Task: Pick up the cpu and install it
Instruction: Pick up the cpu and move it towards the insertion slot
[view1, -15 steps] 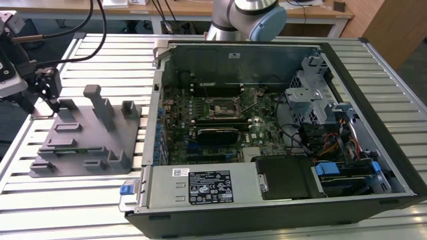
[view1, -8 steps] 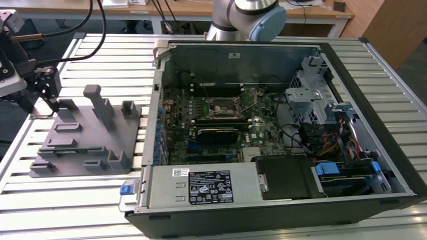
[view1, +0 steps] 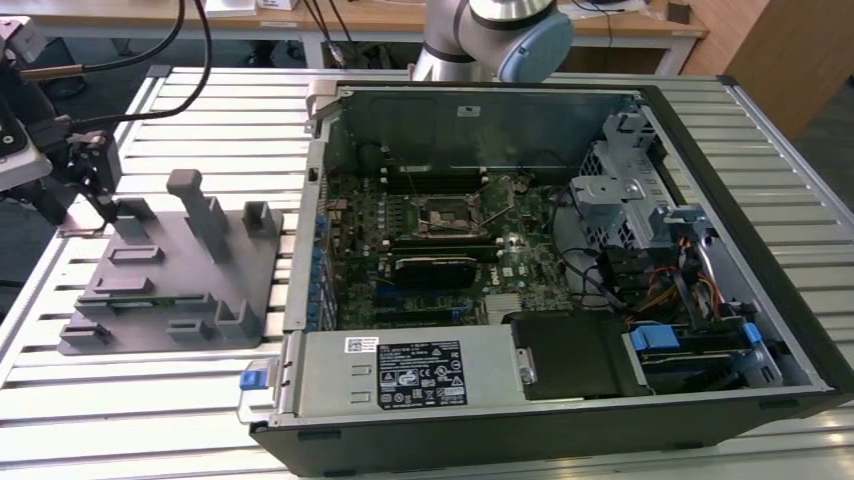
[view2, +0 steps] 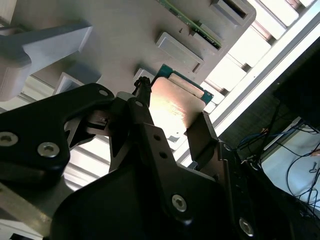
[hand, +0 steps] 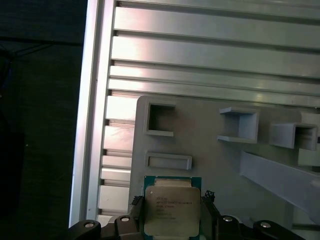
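Observation:
The cpu (hand: 171, 210), a small square chip with a silvery top and green rim, is held up over the corner of the grey plastic fixture (hand: 210, 165). My gripper (hand: 171, 206) has one black finger pressed against each side of it. In the second wrist view the cpu (view2: 175, 107) sits between the same fingers (view2: 200, 132) of the gripper (view2: 172, 112). In the exterior view my gripper (view1: 96, 215) is over the far left end of the fixture (view1: 174, 280). The dark socket (view1: 441, 213) with its metal frame is in the middle of the motherboard.
The open computer case (view1: 534, 90) fills the exterior view's right, with drive cage and cables inside. The fixture carries upright posts (view1: 200, 210) and a green memory stick (view2: 190, 22). Both rest on a slatted aluminium table (view1: 134, 400), whose edge runs close to the gripper.

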